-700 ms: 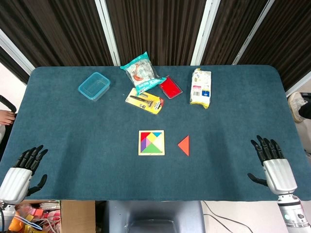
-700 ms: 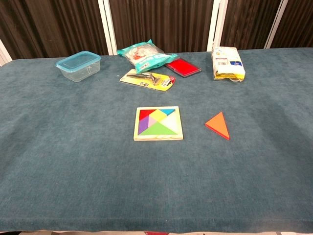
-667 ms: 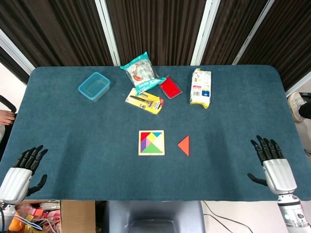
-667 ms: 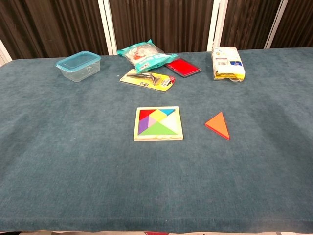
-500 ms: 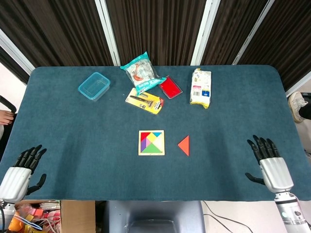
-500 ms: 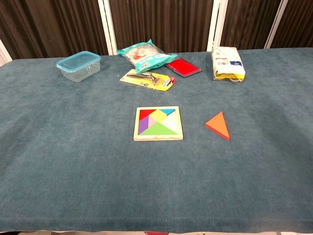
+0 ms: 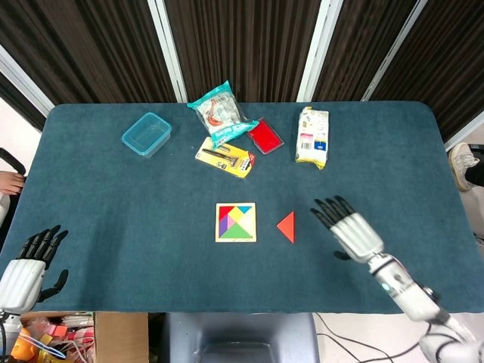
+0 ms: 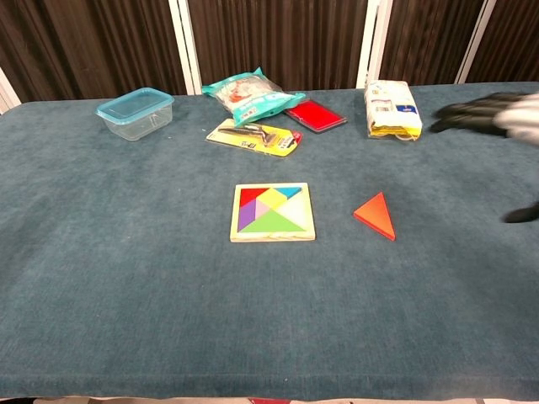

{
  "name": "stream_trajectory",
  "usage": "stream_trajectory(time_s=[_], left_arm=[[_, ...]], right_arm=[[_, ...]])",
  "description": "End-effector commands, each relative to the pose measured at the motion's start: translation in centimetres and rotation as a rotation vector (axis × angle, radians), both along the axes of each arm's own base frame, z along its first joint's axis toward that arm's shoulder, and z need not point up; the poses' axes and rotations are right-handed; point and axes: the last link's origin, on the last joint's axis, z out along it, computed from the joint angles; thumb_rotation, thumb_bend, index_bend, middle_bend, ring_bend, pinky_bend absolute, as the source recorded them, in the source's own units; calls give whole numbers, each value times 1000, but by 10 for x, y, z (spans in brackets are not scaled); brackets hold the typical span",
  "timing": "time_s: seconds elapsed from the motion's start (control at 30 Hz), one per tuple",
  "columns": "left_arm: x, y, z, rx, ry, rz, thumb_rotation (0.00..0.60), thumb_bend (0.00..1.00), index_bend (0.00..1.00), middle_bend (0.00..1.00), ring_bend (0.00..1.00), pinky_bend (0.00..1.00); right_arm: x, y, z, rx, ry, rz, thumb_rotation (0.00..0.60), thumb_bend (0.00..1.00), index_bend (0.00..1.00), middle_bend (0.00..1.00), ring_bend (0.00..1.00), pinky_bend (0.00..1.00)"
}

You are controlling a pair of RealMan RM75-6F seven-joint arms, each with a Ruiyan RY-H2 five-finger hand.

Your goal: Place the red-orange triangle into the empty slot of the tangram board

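Note:
The red-orange triangle (image 7: 286, 226) (image 8: 376, 215) lies flat on the blue cloth, just right of the wooden tangram board (image 7: 236, 222) (image 8: 272, 212), which holds several coloured pieces. My right hand (image 7: 348, 225) (image 8: 493, 118) is moving, open with fingers spread, a short way right of the triangle and not touching it. My left hand (image 7: 27, 267) stays open at the near left corner of the table, far from both; the chest view does not show it.
Along the far side lie a clear blue-lidded box (image 7: 147, 134), a teal snack bag (image 7: 219, 111), a yellow blister pack (image 7: 225, 158), a red flat case (image 7: 265, 136) and a white-yellow packet (image 7: 312, 136). The table (image 7: 113, 219) is covered in dark blue cloth.
My right hand has swung in from the near right edge toward the centre, and is still moving, now just right of the triangle. The left hand has drifted slightly down. The objects have not moved.

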Motion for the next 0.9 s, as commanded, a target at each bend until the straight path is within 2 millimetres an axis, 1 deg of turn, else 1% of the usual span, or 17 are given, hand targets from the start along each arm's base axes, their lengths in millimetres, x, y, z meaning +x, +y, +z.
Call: stream_trajectory(time_s=[0.03,0.1,0.2,0.5,0.63,0.77,0.9], left_arm=[[0,1,-1,-3,2,3,600,458,0,0,15,103],[1,2,-2,-8,4,8,600,458,0,0,15,103],[0,2,-2,-10,6,17,600,456,0,0,15,102],[-2,1,-2,-9,5,20,600,457,0,0,15,103],[-1,2,-3,-14,6,20,600,456,0,0,15,103],[-1,2,-2,-12,2,21,600,457,0,0,15,103],[-2,3,-1,-14,-1,23,600,456,0,0,15,103]], right_arm=[[18,-22,-20,47,52,69,600,238,323,0,0,6],[20,-29,-28,53,77,96,600,264,362,0,0,0],[21,-36,-36,55,121,119,600,288,387,0,0,0],[21,-51,-56,66,220,144,600,293,390,0,0,0],[26,-56,-68,75,232,144,600,295,393,0,0,0],[32,-59,-79,90,237,147,600,339,402,0,0,0],[36,-60,-85,89,247,158,600,349,406,0,0,0]])
